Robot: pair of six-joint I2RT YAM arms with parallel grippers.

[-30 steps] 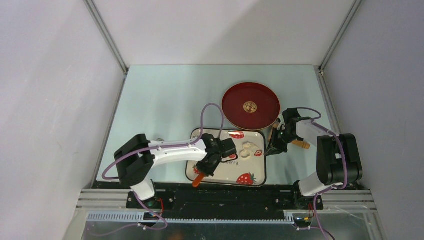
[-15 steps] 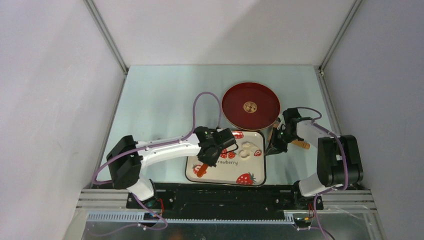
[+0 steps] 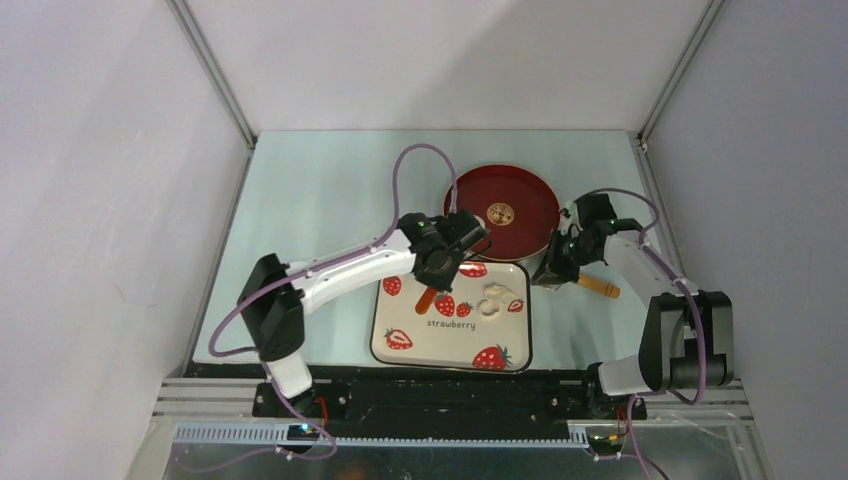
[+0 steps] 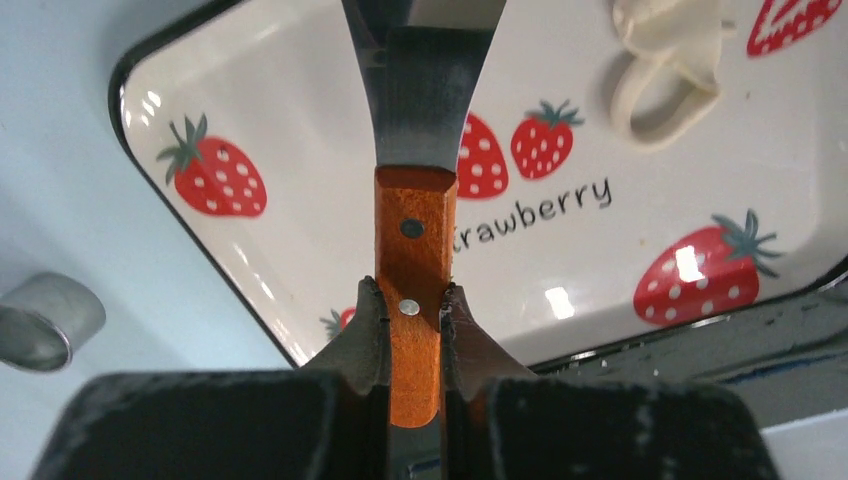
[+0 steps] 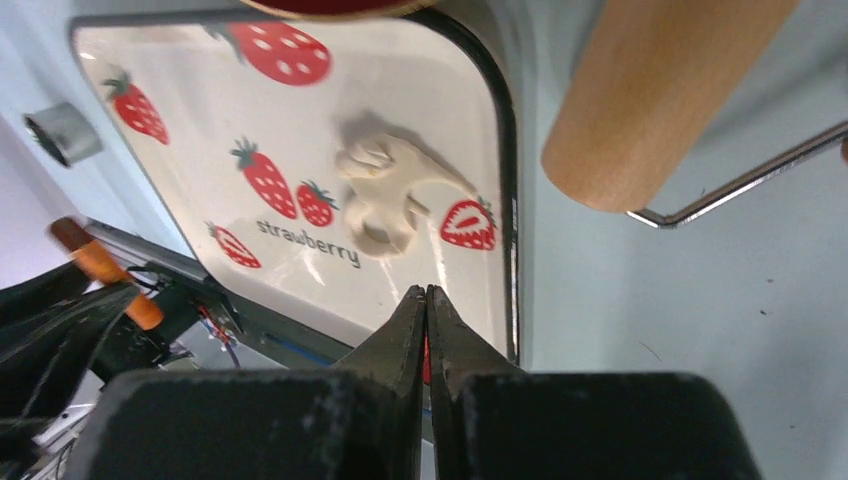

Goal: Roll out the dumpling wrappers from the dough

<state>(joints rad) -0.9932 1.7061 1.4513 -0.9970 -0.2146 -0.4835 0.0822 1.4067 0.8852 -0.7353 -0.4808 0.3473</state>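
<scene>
The strawberry plate [image 3: 450, 345] is seen below the left gripper [image 4: 412, 300], which is clamped on the orange handle of a spatula [image 4: 414, 205]. The dough [image 5: 375, 160] — holed, lying on that plate — is found just ahead of the right gripper [image 5: 427, 300], whose jaws are pressed together.

Holed cream dough [image 3: 493, 299] on strawberry plate [image 3: 440, 345]

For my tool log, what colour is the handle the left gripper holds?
Orange-brown handle with two metal rivets; the left wrist view shows it best.
</scene>
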